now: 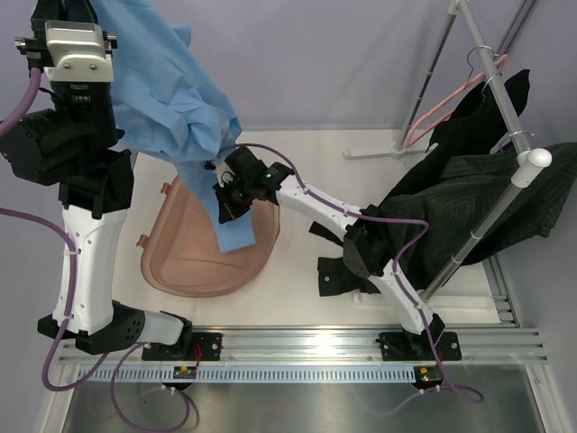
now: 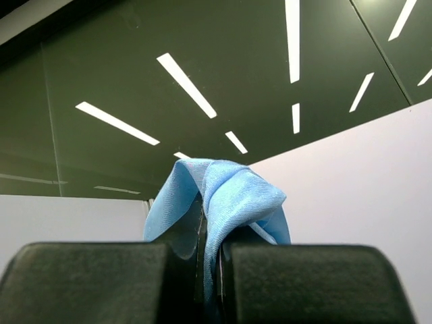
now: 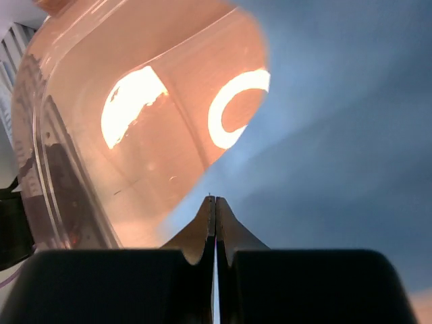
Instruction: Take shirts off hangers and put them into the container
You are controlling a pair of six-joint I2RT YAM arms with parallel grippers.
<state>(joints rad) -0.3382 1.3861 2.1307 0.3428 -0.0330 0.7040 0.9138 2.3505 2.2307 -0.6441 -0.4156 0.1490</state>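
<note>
The light blue shirt (image 1: 171,99) hangs from my raised left gripper (image 2: 202,226), which is shut on a bunch of its cloth (image 2: 229,192). Its lower end (image 1: 242,230) dangles into the pinkish container (image 1: 180,262). My right gripper (image 1: 230,200) hovers over the container's back rim against that lower end. Its jaws (image 3: 215,199) are shut, with blue cloth (image 3: 324,135) just behind the tips and nothing bunched between them. The container's floor (image 3: 88,155) fills the left of the right wrist view. A black shirt (image 1: 478,108) and a pinstriped one (image 1: 478,194) hang at the right, beside a pink hanger (image 1: 433,117).
The grey rack pole (image 1: 496,77) slants across the right side, its base bars (image 1: 379,152) on the table behind. A fold of the dark shirts (image 1: 347,271) hangs beneath my right forearm (image 1: 315,200). A metal rail (image 1: 297,343) runs along the near edge.
</note>
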